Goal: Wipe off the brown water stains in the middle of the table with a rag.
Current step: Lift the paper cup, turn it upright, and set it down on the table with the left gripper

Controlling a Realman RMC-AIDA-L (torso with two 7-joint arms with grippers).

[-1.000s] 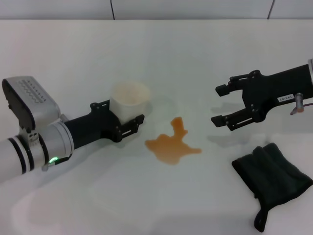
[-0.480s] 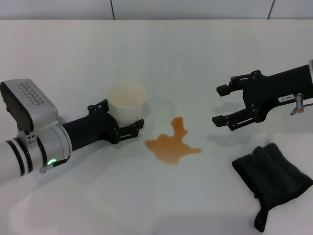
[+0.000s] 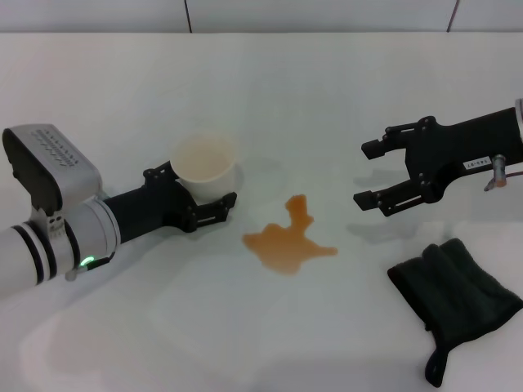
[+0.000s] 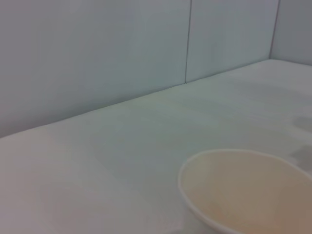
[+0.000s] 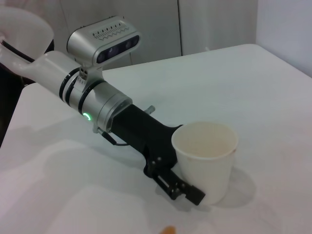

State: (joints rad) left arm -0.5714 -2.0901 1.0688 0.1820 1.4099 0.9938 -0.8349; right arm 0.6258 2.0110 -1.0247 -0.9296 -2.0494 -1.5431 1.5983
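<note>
The rag (image 3: 454,290) lies untouched at the near right of the table (image 3: 327,90), so wiping has not begun; next it must be picked up. The brown water stains (image 3: 288,242) sit mid-table. Farther right, the right gripper (image 3: 373,174) hovers spread, empty; left, the left gripper (image 3: 200,198) is open beside the cup (image 3: 205,167).

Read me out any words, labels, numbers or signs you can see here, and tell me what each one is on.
Small white label with dark print on the black right gripper, in the head view: too small to read.
White plastic cup, dark charcoal rag, white table, left gripper: no text visible.
</note>
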